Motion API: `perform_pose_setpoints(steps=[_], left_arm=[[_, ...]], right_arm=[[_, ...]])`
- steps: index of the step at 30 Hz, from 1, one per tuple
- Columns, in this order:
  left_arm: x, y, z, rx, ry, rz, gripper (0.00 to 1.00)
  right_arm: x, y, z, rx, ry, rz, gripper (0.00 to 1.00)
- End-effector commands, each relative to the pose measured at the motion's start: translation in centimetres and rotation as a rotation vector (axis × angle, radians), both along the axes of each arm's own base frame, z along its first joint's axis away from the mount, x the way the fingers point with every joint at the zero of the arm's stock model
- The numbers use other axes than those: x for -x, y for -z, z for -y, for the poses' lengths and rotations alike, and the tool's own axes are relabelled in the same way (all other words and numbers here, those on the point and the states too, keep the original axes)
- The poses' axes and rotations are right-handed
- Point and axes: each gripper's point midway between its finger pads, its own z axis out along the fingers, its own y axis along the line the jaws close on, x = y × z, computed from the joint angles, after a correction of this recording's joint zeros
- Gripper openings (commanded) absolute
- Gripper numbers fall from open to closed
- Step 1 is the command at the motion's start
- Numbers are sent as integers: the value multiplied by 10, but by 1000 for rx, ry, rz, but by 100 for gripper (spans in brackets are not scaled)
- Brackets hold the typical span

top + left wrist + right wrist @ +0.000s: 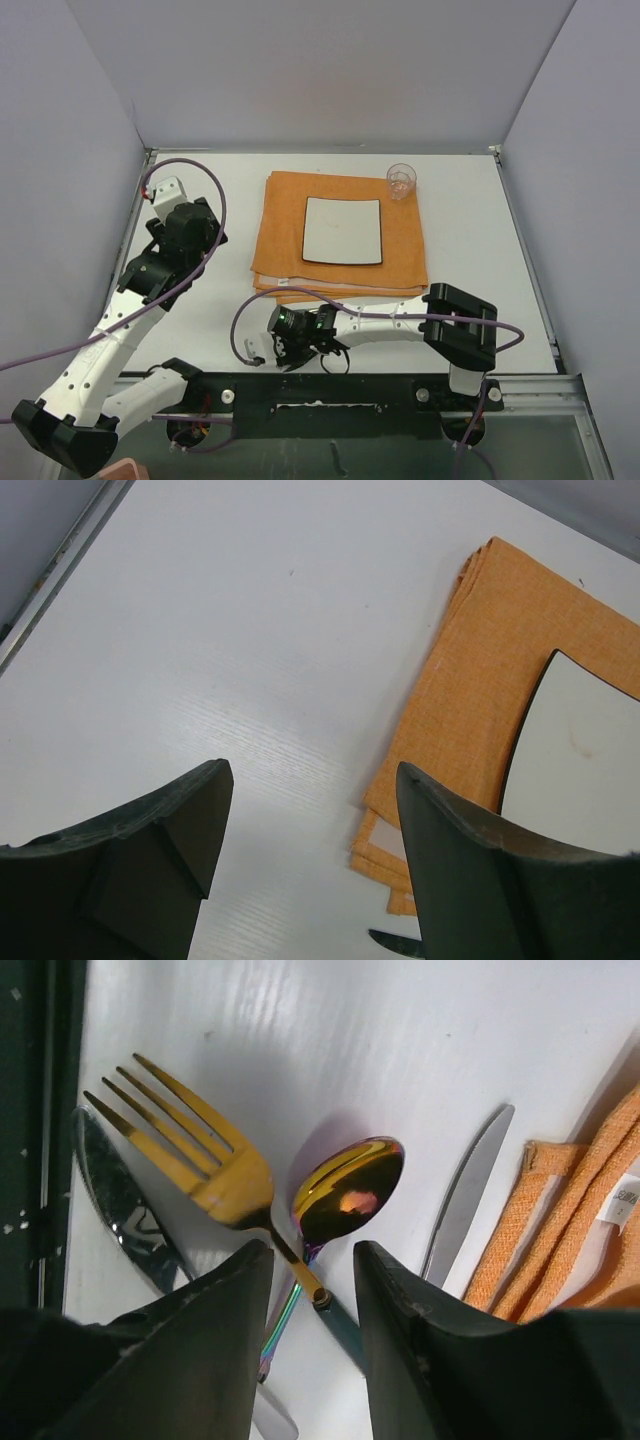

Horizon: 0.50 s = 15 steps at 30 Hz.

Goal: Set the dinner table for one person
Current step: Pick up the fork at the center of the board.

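The dinner table point(470, 260), spread beneath both arms, is being set: crossed fork point(215, 1165) and spoon point(350, 1195) handles are straddled by the right gripper point(312, 1252), grip undeterminable, presumably for pickup; the left gripper point(310, 775) is held open.

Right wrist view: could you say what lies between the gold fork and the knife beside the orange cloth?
A rainbow-tinted spoon lies there, shown in the right wrist view.

Fork point(215, 1175) and spoon point(345, 1195) handles run out of sight beneath the right end effector point(312, 1255).
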Motion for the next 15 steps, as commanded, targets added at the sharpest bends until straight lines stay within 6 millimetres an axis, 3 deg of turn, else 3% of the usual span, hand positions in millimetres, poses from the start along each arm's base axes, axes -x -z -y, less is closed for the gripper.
perform_pose_setpoints(steps=[1, 6, 15], left_arm=[[-2, -18, -2, 25, -5, 72, 65], [0, -18, -3, 23, -4, 73, 65], [1, -19, -3, 23, 2, 74, 65]], right_arm=[[-11, 8, -6, 8, 47, 14, 36], [-21, 11, -6, 25, 86, 32, 0], [-52, -20, -3, -22, 187, 90, 0]])
